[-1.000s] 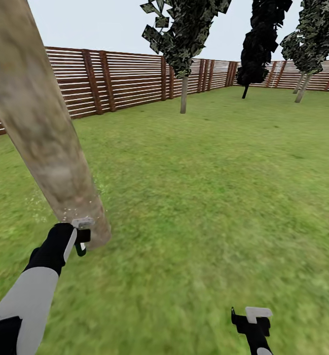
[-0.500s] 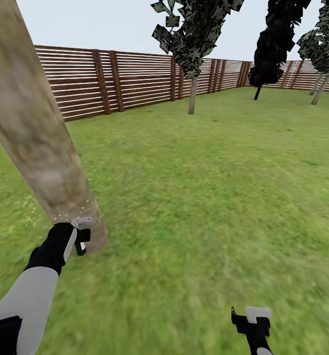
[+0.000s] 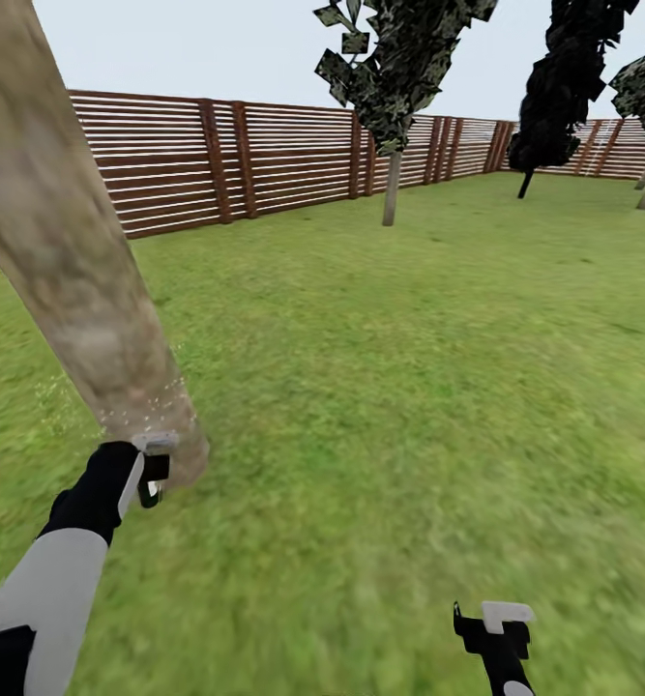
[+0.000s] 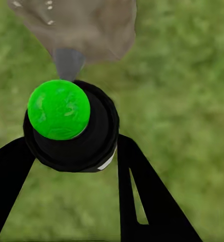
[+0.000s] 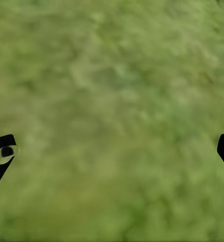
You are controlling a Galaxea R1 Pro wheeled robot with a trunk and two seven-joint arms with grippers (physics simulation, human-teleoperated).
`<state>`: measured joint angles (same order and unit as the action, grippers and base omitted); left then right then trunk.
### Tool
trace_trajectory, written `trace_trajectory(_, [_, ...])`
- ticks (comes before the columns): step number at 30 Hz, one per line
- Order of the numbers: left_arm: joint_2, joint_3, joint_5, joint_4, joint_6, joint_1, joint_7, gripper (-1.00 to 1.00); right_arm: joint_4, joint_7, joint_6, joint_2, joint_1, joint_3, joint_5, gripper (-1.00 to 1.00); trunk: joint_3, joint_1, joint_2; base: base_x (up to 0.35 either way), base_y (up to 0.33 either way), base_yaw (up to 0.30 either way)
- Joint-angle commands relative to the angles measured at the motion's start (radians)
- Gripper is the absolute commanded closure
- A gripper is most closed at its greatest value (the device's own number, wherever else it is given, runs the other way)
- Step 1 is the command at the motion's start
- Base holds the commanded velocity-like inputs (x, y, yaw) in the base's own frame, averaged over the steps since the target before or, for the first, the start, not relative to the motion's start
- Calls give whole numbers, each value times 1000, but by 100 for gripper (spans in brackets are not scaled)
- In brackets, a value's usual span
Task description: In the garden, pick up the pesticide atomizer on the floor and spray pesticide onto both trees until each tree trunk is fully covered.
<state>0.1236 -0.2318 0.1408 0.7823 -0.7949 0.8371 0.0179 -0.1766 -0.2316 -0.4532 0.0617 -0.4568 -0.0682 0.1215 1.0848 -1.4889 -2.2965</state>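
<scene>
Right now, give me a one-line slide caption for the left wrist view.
Left gripper holds the green-capped atomizer, nozzle at the speckled trunk.

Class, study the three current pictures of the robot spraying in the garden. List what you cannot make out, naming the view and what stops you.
- Near tree trunk: its crown is cut off by the head view's top edge.
- Atomizer: in the left wrist view its cap hides the body below.
- Pesticide specks: too small in the head view to judge how much trunk is covered.
- Right gripper: its arm is cut off by the head view's bottom edge.
</scene>
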Motion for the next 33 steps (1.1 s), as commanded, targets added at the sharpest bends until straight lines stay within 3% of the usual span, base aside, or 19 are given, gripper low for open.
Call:
trace_trajectory(1, [11, -2, 3, -1, -4, -1, 1, 100, 0, -2, -2, 0, 0, -7, 10, -100, 0, 0, 0, 28, -39, 270])
trace_trajectory(7, [13, -2, 3, -13, 5, -25, 12, 100, 0, -2, -2, 0, 0, -7, 10, -100, -2, 0, 0, 5, -7, 270])
trace_trajectory(11, [10, 4, 0, -14, 8, -44, 78, 100, 0, -2, -2, 0, 0, -7, 10, -100, -3, 0, 0, 206, -11, 136])
trace_trajectory(16, [-6, 3, -7, -17, 8, -46, 74, 100, 0, -2, -2, 0, 0, -7, 10, -100, -3, 0, 0, 138, -208, 5])
trace_trajectory(23, [-4, 3, -5, -17, 8, -46, 82, 100, 0, -2, -2, 0, 0, -7, 10, -100, -3, 0, 0, 4, -275, 25])
trace_trajectory(33, [-5, 4, -1, -17, 8, -47, 88, 100, 0, -2, -2, 0, 0, -7, 10, -100, -3, 0, 0, 143, -259, 260])
